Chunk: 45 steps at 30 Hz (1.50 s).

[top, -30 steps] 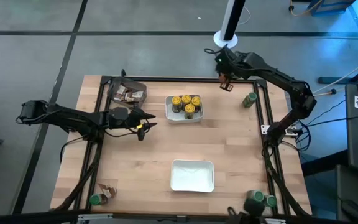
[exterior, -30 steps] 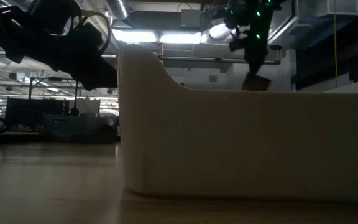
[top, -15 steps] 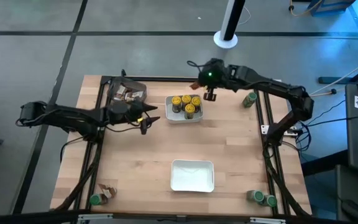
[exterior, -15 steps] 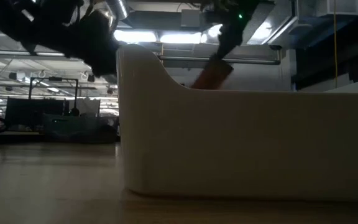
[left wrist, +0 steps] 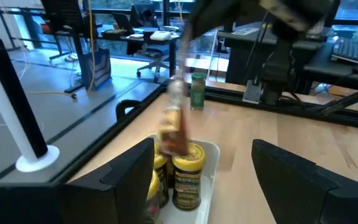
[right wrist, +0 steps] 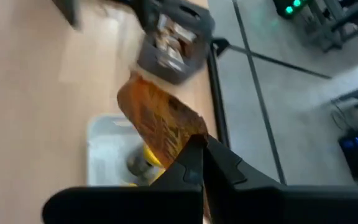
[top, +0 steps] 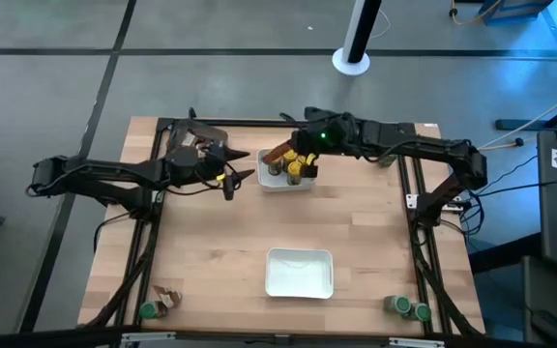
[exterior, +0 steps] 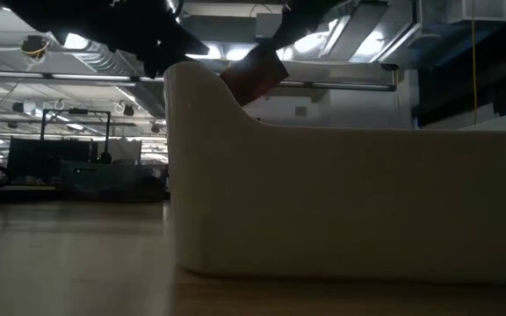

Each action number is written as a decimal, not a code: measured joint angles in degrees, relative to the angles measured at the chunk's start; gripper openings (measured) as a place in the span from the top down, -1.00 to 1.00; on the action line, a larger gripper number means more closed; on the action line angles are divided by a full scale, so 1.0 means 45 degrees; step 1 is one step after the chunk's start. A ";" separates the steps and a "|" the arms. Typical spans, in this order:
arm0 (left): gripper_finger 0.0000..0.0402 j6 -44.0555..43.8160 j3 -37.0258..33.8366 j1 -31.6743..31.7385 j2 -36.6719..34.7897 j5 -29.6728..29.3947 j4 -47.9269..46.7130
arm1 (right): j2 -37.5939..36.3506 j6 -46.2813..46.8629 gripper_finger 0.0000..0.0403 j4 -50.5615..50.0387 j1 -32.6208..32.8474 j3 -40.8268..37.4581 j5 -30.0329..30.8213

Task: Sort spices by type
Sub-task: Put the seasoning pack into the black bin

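My right gripper (top: 296, 152) hangs over the far white tray (top: 262, 180) and is shut on a crinkled brown-orange packet (top: 278, 153). Several yellow-lidded jars (left wrist: 188, 177) stand in that tray. My left gripper (top: 240, 182) is open and empty just left of the tray, pointing at it. The dark bin (top: 193, 145) at the far left holds more packets. A green-lidded jar (left wrist: 197, 90) stands near the table's far right edge. My right gripper pinches one end of the packet (right wrist: 188, 138) between its two shut fingertips. The fingers slant down toward the table's left. The packet (exterior: 255, 72) sticks out beyond the fingertips, tilted and lifted clear above the jars.
An empty white tray (top: 299, 273) lies near the middle front. Green-lidded jars (top: 409, 307) stand at the near right corner. Another green-lidded jar (top: 148, 310) and a packet (top: 169, 298) sit at the near left corner. Bare wood lies between the trays.
My right gripper has swung from the table's far right toward the left with the packet, turning as it went, and now hangs over the tray of yellow-lidded jars. My left gripper has risen and drifted a little toward the far edge.
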 joint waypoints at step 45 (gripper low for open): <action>0.61 0.0717 0.0839 -0.0277 0.1757 -0.0402 -0.0752 | 0.2579 0.0833 0.86 0.3036 0.1598 -0.0015 -0.1079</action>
